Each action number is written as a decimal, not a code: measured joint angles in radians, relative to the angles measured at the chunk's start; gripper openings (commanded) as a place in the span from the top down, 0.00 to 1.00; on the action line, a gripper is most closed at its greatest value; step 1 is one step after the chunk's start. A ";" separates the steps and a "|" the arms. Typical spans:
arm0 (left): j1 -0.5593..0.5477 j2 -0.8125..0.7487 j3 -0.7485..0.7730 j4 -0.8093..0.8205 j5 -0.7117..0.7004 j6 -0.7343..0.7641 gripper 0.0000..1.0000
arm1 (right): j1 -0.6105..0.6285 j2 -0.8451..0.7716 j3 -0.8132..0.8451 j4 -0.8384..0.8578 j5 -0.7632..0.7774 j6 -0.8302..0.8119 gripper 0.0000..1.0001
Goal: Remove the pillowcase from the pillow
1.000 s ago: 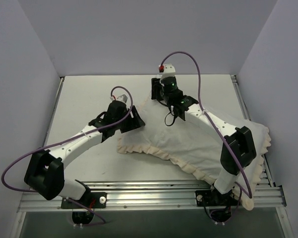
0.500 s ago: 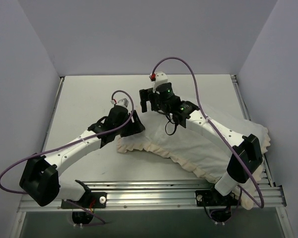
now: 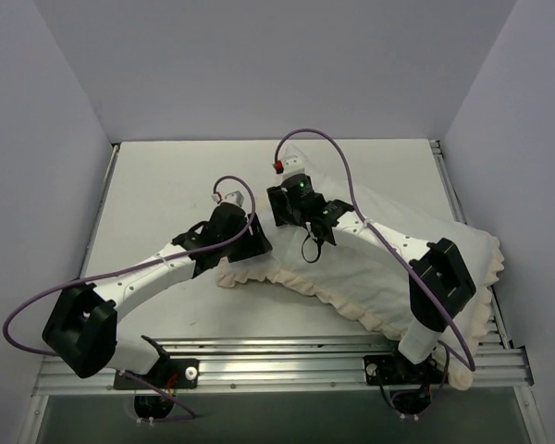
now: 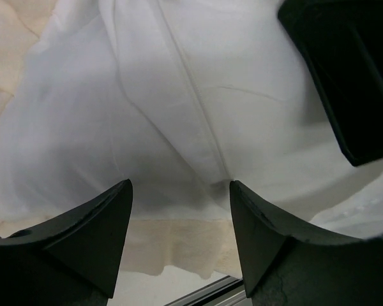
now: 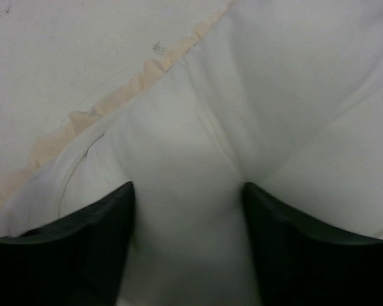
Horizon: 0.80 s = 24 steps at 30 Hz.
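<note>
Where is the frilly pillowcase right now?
Seen from above, the pillowcase lies across the table from the centre, under the left gripper and right gripper, to the near right corner.

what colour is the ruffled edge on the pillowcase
Cream ruffled edge, clearest in the top external view.

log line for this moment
left hand open over pillowcase | right hand open over pillowcase | pillowcase white side up
</note>
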 measured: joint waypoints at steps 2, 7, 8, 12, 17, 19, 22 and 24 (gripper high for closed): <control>-0.009 -0.001 0.000 0.000 -0.003 -0.001 0.25 | -0.001 0.008 -0.018 0.019 0.013 -0.008 0.75; -0.018 -0.016 0.000 0.000 -0.007 -0.005 0.19 | -0.004 0.012 -0.055 0.065 0.021 0.004 1.00; -0.018 -0.022 0.000 0.000 -0.010 -0.006 0.19 | -0.004 0.012 -0.056 0.071 0.022 0.006 1.00; -0.018 -0.030 0.000 0.000 -0.031 -0.014 0.19 | -0.004 0.009 -0.060 0.077 0.022 0.007 1.00; -0.018 -0.021 0.016 0.000 -0.044 -0.023 0.19 | -0.004 -0.003 -0.069 0.089 0.021 0.009 1.00; -0.018 -0.008 0.035 0.002 -0.050 -0.024 0.19 | -0.004 -0.010 -0.079 0.097 0.020 0.010 1.00; -0.018 0.026 0.069 0.018 -0.060 -0.023 0.23 | -0.003 -0.013 -0.083 0.103 0.018 0.011 1.00; -0.018 0.055 0.082 0.036 -0.067 -0.023 0.31 | -0.003 -0.013 -0.083 0.104 0.016 0.011 1.00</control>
